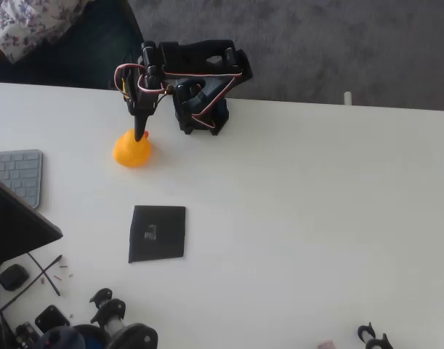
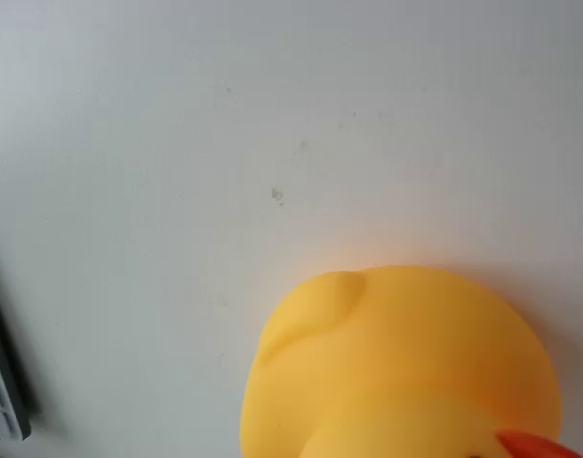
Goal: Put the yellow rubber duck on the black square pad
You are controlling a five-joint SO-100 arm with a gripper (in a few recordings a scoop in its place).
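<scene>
Reaching step: black two-finger gripper [image 1: 141, 134] poised over small yellow rubber duck [image 1: 132, 150] on white table [image 1: 301, 203]; jaw opening impossible to judge. Next: secure duck, carry to flat black square pad [image 1: 158, 233], well apart.

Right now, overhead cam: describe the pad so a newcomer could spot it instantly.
Start from the white table in the overhead view and find the black robot arm at its far edge, with the yellow rubber duck just under its hand. Below the duck lies the black square pad. It is the only flat, matte black square, with a small pale grey mark near its centre.
</scene>
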